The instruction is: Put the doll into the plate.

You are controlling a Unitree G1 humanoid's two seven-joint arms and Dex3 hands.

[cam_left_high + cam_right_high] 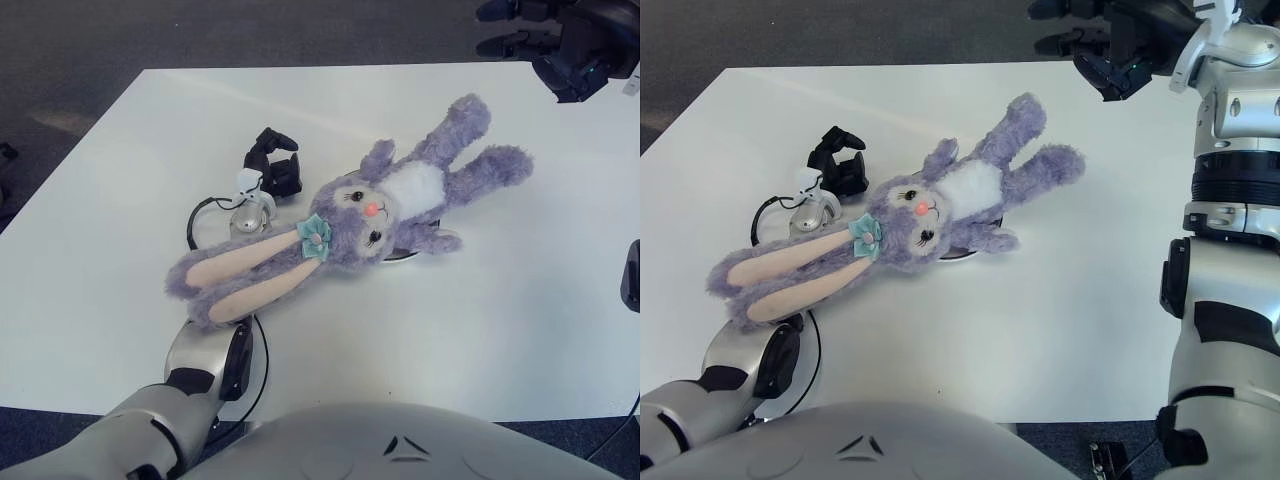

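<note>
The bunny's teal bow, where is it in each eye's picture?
Left eye view: the teal bow sits just left of centre, at the base of the doll's long ears.
Right eye view: the bow sits further left.
Shared landmark: the doll's pink nose, up and right of the bow.

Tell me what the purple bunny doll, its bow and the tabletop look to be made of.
Purple long-eared bunny doll: plush fabric, with shaggy fuzzy pile and smoother peach ear linings. Teal bow by its ear: apparently thin cloth or felt, matte, petal-shaped. White tabletop: smooth hard sheet, probably laminate, with a faint even sheen.
</note>
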